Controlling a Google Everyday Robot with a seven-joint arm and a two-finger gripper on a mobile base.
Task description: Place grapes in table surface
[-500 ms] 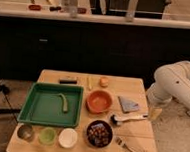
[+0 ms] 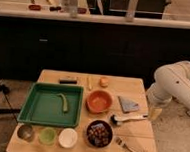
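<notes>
By the table [image 2: 137, 87] edge, the gripper [image 2: 155, 112], its state untellable, is being held off the grapes [image 2: 99, 134], ungrasped in their bowl [image 2: 87, 132].

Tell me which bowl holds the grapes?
The dark bowl at the front, right of the white cup, holds the grapes; the orange bowl looks empty. The gripper hangs just right of the table.
</notes>
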